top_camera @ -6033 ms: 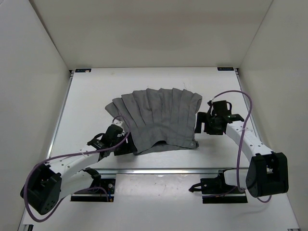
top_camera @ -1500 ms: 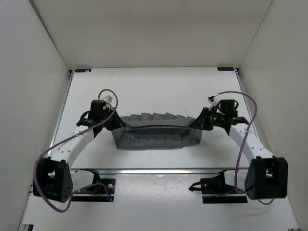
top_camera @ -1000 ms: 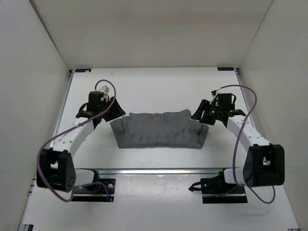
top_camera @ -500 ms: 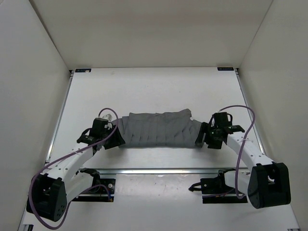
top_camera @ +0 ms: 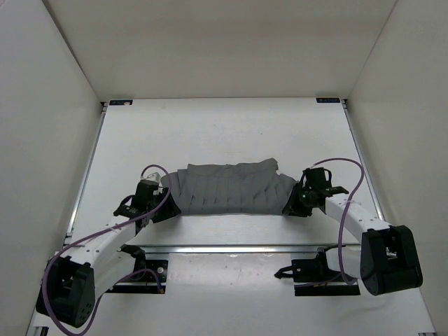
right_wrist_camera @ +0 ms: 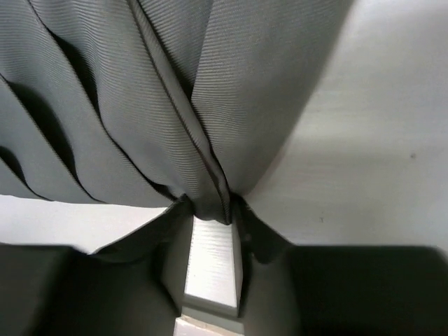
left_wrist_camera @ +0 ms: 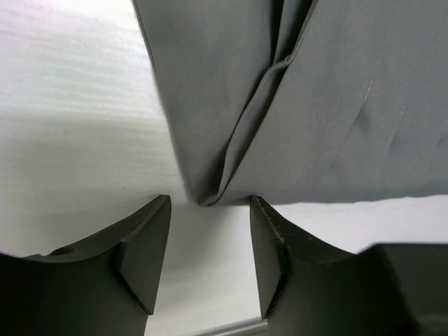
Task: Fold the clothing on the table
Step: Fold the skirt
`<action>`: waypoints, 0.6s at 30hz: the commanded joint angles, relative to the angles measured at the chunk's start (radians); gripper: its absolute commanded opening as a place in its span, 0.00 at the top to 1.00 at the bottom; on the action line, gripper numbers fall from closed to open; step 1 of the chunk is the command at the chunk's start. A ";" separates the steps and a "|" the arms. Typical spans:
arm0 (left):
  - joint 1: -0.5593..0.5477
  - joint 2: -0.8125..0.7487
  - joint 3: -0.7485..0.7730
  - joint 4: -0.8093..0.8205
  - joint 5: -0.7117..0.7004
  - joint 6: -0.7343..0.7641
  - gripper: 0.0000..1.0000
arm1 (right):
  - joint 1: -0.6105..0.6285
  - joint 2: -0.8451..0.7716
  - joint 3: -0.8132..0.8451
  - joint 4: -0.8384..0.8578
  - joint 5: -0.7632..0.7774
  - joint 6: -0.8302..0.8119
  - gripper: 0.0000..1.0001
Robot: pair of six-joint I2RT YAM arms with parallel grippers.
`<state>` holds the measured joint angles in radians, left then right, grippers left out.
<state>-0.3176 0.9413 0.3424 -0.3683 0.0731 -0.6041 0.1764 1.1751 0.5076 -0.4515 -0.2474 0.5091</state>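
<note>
The clothing (top_camera: pixel 227 187) is a grey pleated skirt, folded into a wide band across the middle of the white table (top_camera: pixel 210 129). My left gripper (top_camera: pixel 163 208) sits at the band's near left corner. In the left wrist view its fingers (left_wrist_camera: pixel 143 248) stand open, and the skirt's corner (left_wrist_camera: pixel 206 196) lies just at the tips of the left gripper (left_wrist_camera: pixel 208 204), not pinched. My right gripper (top_camera: pixel 294 205) is at the near right corner. The right wrist view shows the right gripper (right_wrist_camera: pixel 210 210) shut on a bunched fold of the clothing (right_wrist_camera: pixel 140 105).
A metal rail (top_camera: pixel 231 247) runs along the table's near edge, with the arm bases and cables just in front of it. Another rail (top_camera: pixel 87 171) lines the left side. White walls enclose the table on three sides.
The right jaws have closed onto the skirt's near right corner. The left gripper has shifted slightly at the near left corner and stays open. The skirt lies much as before.
</note>
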 commanded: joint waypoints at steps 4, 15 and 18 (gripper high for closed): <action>-0.014 0.059 -0.029 0.109 -0.068 -0.028 0.39 | -0.018 -0.002 -0.006 0.100 0.002 0.002 1.00; -0.107 0.145 -0.020 0.221 -0.004 -0.088 1.00 | -0.051 0.064 0.277 0.063 -0.013 -0.159 1.00; -0.100 0.145 -0.034 0.241 -0.001 -0.086 1.00 | 0.042 0.161 0.435 0.083 -0.095 -0.188 1.00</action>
<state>-0.4187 1.0851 0.3321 -0.1513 0.0544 -0.6796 0.1413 1.2892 0.7944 -0.4385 -0.2676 0.3874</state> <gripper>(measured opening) 0.014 0.025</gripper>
